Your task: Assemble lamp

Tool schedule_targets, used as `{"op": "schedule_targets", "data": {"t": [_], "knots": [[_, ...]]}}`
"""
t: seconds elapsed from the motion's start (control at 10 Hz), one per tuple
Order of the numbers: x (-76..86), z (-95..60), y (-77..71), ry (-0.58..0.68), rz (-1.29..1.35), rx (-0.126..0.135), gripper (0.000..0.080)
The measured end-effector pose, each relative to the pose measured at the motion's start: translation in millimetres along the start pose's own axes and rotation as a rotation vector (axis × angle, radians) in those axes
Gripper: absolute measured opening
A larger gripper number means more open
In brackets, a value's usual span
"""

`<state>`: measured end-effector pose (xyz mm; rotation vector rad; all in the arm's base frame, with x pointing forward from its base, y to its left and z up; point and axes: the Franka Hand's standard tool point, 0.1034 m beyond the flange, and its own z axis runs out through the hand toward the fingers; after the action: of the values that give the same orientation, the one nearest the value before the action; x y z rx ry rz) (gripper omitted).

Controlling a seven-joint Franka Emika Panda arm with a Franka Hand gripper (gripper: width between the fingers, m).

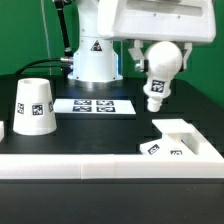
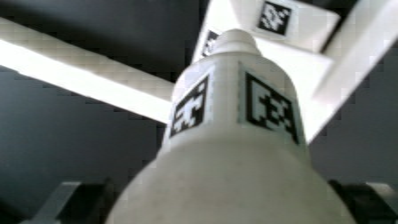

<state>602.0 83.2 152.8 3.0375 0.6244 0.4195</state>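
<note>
Exterior view. Holding the bulb (image 1: 156,88) aloft in the gripper (image 1: 161,58), both fingers clamped on its round head. Hanging it clear of the table, up and toward the exterior view's left of the base (image 1: 186,140), apart from it. Judging by this, working on seating the bulb in the base. Doing that well is probably meaning: bringing the lower end squarely over the base's middle first, taking out the lean, then lowering slowly and straight, and gripping firmly until the bulb is sitting home. Pointing the narrow end down and the round head up. Running the long axis near upright, leaning slightly, with the lower end sitting a little toward the exterior view's left. Leaving the shade (image 1: 33,106) standing wide end down, well apart at the exterior view's left, left of the marker board (image 1: 95,105). Keeping clear of the border wall (image 1: 90,165) in front.

Wrist view. Looking along the bulb (image 2: 240,130) from wide end to narrow, two tags facing the camera. Aiming the narrow end toward the base (image 2: 281,20) beyond, though not showing any socket clearly, nor how much gap is remaining. Showing the fingers (image 2: 63,200) only as dark blurs flanking the wide end.
</note>
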Motion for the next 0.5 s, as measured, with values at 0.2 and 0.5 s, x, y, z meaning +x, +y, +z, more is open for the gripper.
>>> {"op": "schedule_targets", "data": {"t": [0.2,0.5], "knots": [[11.0,4.4,-7.9,0.010,-0.016,0.004,0.0576],[12.5,5.2,-3.4,0.065,-0.021,-0.014,0.0576]]}}
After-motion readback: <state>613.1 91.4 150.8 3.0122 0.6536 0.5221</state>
